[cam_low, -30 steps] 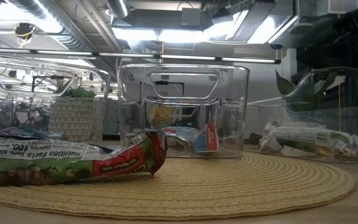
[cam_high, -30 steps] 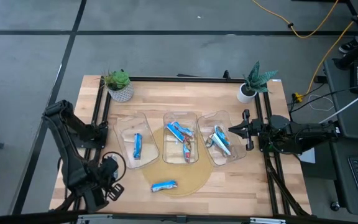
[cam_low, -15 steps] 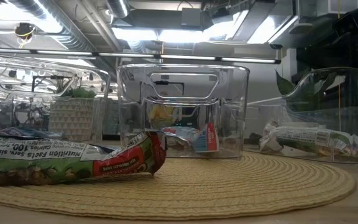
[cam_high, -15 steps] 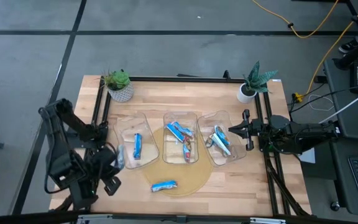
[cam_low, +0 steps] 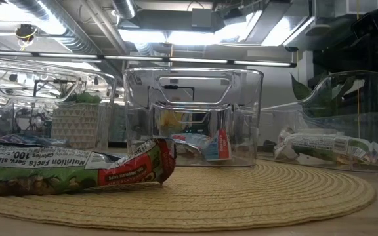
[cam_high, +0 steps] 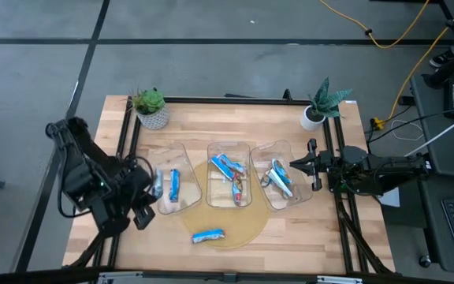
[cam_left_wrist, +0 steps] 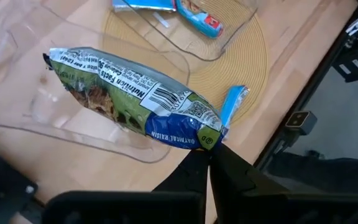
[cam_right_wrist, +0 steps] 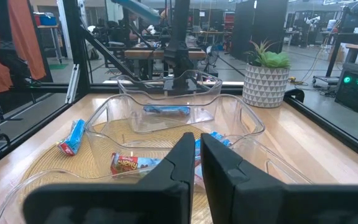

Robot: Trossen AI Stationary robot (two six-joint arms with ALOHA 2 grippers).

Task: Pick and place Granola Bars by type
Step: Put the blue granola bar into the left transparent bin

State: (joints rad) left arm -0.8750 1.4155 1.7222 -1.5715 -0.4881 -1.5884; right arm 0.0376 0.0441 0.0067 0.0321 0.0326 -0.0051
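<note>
Since a second ago the left arm has swung up from the tabletop's near left corner and now carries its claw point(cam_high: 154, 186) over the left bin, while the right arm has stayed put at the far right edge. Beneath both arms the wooden tabletop point(cam_high: 321, 237) bears a round woven mat point(cam_high: 247, 229), three clear bins in a row and two potted plants at the back corners. Directly under the left claw sits the left bin point(cam_high: 181, 156), with one blue bar point(cam_high: 174, 184) lying in it just beside the claw. Next over, further from that claw, the middle bin point(cam_high: 228, 148) holds two blue bars and a reddish one point(cam_high: 238, 189). Just ahead of the right claw point(cam_high: 293, 166) stands the right bin point(cam_high: 268, 150) with blue-and-white bars point(cam_high: 279, 177) inside. In the left wrist view the left claw point(cam_left_wrist: 211, 157) is pinched narrowly on one end of a granola bar point(cam_left_wrist: 132, 98) with a silvery, green and blue wrapper, which hangs above the left bin's wall. Beyond the held bar, well apart from both claws, a single blue bar point(cam_high: 208, 235) lies on the mat's near edge. In the right wrist view the right claw point(cam_right_wrist: 197, 152) shows its fingers nearly together, with nothing between them.
</note>
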